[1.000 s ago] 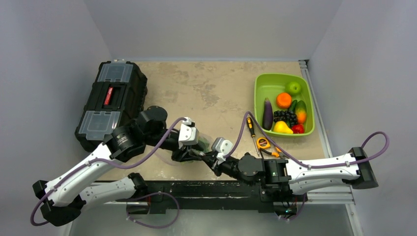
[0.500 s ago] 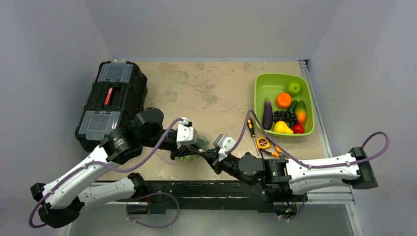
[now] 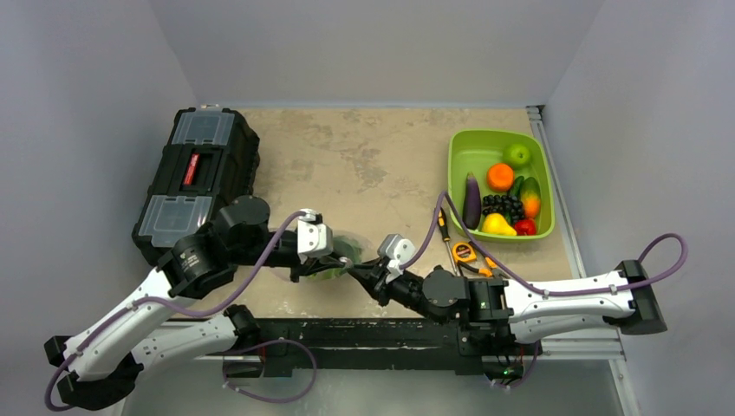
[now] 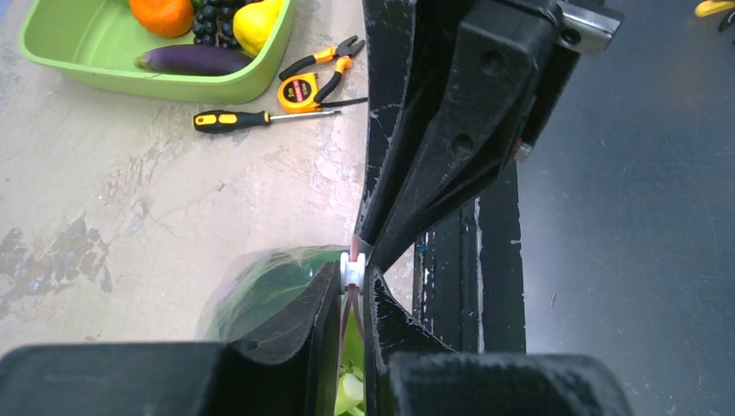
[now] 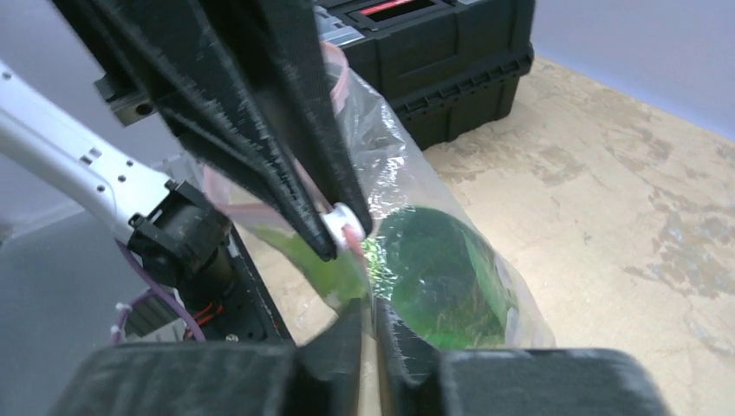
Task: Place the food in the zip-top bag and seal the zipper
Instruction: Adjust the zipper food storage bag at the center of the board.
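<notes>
The zip-top bag (image 3: pixel 334 253) hangs between my two grippers near the table's front edge, with the leafy green food (image 5: pixel 442 273) inside it. In the left wrist view the dark leaves (image 4: pixel 273 290) show through the clear plastic. My left gripper (image 4: pixel 351 282) is shut on the pink zipper (image 4: pixel 350 305) at its white slider (image 4: pixel 353 269). My right gripper (image 5: pixel 373 314) is shut on the bag's edge just below the slider (image 5: pixel 341 221). In the top view the left gripper (image 3: pixel 332 263) and right gripper (image 3: pixel 358 270) almost touch.
A black toolbox (image 3: pixel 198 178) stands at the back left. A lime-green bin (image 3: pixel 457 173) of fruit and an eggplant (image 3: pixel 471 201) stands at the right. A screwdriver (image 3: pixel 443 224), tape measure (image 3: pixel 465 252) and pliers (image 3: pixel 485 267) lie beside the bin.
My left arm has drawn back to the left, shut on the zipper. The right gripper has stayed nearly in place, holding the bag's edge.
</notes>
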You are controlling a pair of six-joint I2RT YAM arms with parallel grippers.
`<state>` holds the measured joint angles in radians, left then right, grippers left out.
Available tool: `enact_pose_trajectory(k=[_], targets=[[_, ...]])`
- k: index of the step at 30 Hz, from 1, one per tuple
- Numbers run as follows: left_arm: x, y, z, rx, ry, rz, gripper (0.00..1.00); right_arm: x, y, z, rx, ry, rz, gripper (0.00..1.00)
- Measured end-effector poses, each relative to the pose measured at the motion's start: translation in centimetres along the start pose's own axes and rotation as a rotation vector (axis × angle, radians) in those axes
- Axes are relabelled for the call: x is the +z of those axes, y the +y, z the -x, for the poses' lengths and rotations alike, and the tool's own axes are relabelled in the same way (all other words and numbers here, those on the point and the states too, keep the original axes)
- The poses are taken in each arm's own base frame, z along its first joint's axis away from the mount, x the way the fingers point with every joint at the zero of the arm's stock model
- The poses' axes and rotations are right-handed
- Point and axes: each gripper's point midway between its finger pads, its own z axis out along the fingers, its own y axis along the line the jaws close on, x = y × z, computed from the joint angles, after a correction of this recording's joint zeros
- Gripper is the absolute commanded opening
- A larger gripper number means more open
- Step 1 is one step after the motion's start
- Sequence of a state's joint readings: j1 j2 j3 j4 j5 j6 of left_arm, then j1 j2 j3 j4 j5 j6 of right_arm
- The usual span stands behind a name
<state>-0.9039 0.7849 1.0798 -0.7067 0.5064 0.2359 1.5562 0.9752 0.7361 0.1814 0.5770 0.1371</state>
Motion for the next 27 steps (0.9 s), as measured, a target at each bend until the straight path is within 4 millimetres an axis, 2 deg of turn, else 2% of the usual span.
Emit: enact_pose_trajectory(k=[3, 5, 7, 8, 10, 13, 16, 19, 22, 23, 26, 27], targets=[[0.3, 0.2, 0.5, -0.020, -0.016, 0.006, 0.00, 0.0, 0.7, -0.1, -0.024, 0.006, 0.051, 0.39], [0.6, 0.4, 0.7, -0.031, -0.023, 0.005, 0.00, 0.0, 1.1, -0.1, -0.029, 0.004, 0.078, 0.42], [1.1, 0.4, 0.8, -0.050, -0.025, -0.004, 0.00, 0.1, 1.2, 0.0, -0.034, 0.002, 0.096, 0.40], [1.2, 0.5, 0.8, -0.053, -0.024, -0.006, 0.00, 0.2, 1.1, 0.1, -0.036, 0.001, 0.100, 0.38], [1.4, 0.4, 0.9, -0.058, -0.027, -0.015, 0.00, 0.5, 0.7, 0.2, -0.035, -0.003, 0.098, 0.26], [1.5, 0.2, 1.0, -0.062, -0.030, -0.028, 0.00, 1.0, -0.1, 0.6, -0.031, -0.018, 0.092, 0.23], [1.4, 0.2, 1.1, -0.065, -0.034, -0.029, 0.00, 1.2, 0.0, 0.6, -0.028, -0.024, 0.117, 0.19], [1.4, 0.1, 1.0, -0.066, -0.032, -0.033, 0.00, 1.4, 0.2, 0.4, -0.036, -0.023, 0.136, 0.00], [1.3, 0.0, 0.7, -0.074, -0.022, -0.039, 0.00, 1.6, 0.2, 0.0, -0.050, -0.012, 0.143, 0.00], [1.3, -0.1, 0.7, -0.076, -0.020, -0.045, 0.06, 1.7, 0.2, 0.0, -0.050, -0.011, 0.144, 0.00], [1.3, -0.1, 0.6, -0.086, -0.006, -0.042, 0.43, 1.8, 0.0, -0.1, -0.049, -0.009, 0.140, 0.00], [1.3, 0.1, 0.6, -0.086, 0.000, -0.031, 0.52, 1.8, -0.1, -0.1, -0.045, -0.009, 0.137, 0.00]])
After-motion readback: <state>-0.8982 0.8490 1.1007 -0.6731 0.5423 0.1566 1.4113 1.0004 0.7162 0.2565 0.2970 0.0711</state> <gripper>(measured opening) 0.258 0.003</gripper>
